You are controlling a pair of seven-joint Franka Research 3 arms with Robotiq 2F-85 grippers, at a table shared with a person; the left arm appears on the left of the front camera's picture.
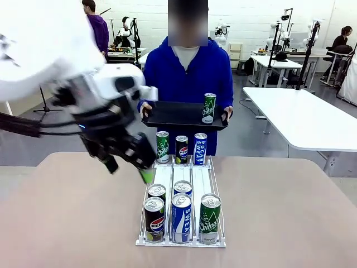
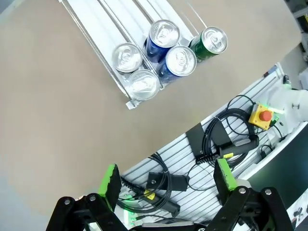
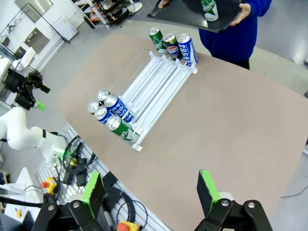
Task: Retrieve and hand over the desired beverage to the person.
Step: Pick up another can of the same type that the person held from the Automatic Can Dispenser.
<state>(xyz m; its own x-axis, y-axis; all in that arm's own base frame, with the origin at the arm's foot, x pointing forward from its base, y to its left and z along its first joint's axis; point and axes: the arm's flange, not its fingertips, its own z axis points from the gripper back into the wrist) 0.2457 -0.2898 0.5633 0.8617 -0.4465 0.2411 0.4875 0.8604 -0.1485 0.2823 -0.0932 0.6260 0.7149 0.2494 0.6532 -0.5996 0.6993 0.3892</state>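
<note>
left pincer [image 1: 129, 169]: wide open, nothing in it; high over the tabletop [image 1: 67, 223], just left of the rack [image 1: 201, 177]
right pincer [image 3: 150, 191]: wide open, nothing in it; high up on the robot's side, rack well apart below
green can [image 1: 209, 108]: upright on the black tray [image 1: 167, 115], toward its right end
tray: held level by the person [image 1: 187, 72] at the far side, above the rack's far end
rack far end: 3 cans [image 1: 182, 149], green, Pepsi, Pocari Sweat
rack near end: 5 cans [image 1: 181, 218], 3 in front, 2 behind
</note>
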